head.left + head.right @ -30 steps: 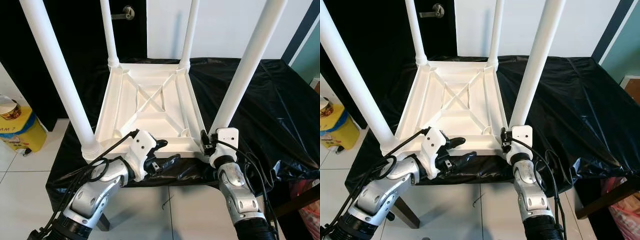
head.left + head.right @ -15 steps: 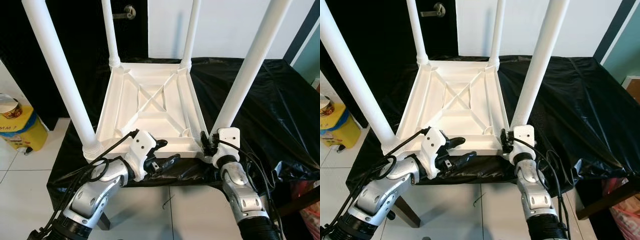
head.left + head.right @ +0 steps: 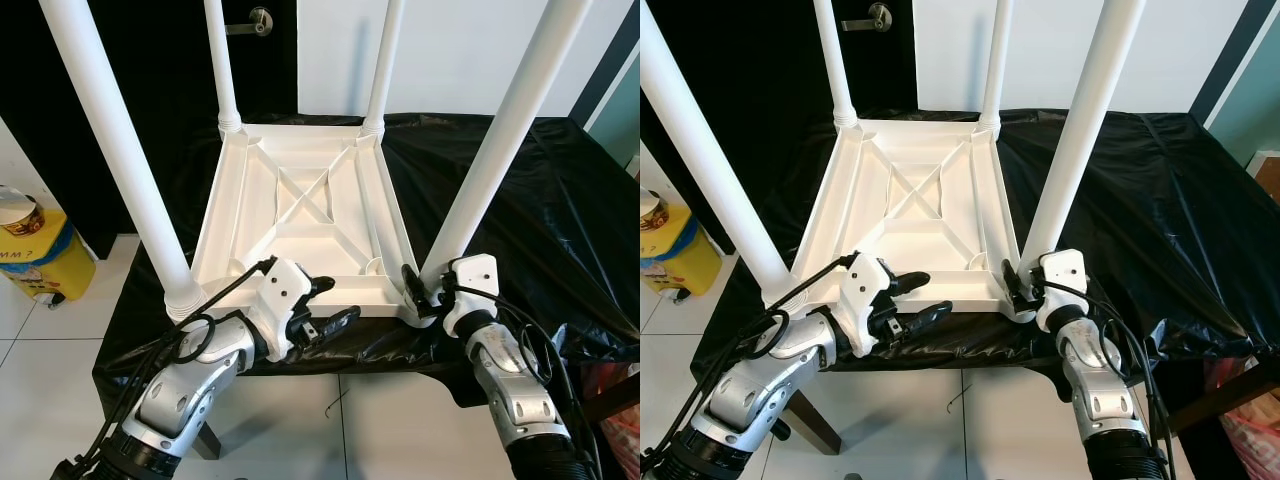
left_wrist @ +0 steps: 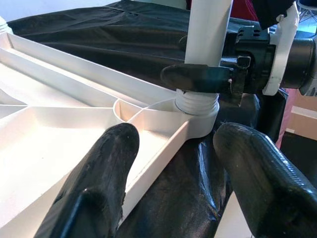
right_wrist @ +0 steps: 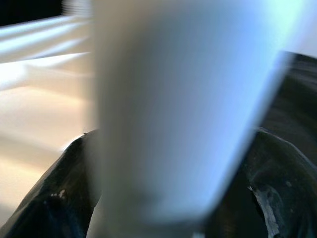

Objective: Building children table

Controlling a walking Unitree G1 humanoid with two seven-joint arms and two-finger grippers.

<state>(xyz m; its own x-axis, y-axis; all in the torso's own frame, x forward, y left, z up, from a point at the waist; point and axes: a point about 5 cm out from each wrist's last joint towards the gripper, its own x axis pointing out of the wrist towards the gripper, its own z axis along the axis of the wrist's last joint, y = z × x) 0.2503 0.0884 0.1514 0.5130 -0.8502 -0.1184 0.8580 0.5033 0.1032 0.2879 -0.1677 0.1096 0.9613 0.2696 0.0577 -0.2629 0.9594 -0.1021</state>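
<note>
A white children's table [image 3: 300, 215] lies upside down on a black plastic sheet [image 3: 540, 190], its four round legs pointing straight up. The right gripper [image 3: 418, 292] clasps the near right leg [image 3: 495, 160] just above its threaded base, one finger on either side. The left gripper [image 3: 330, 305] hovers at the tabletop's near edge, fingers spread and holding nothing. A yellow tub [image 3: 35, 255] stands on the floor at left.

White wall [image 3: 440, 50], dark door [image 3: 255, 55], tiled floor [image 3: 40, 350].
</note>
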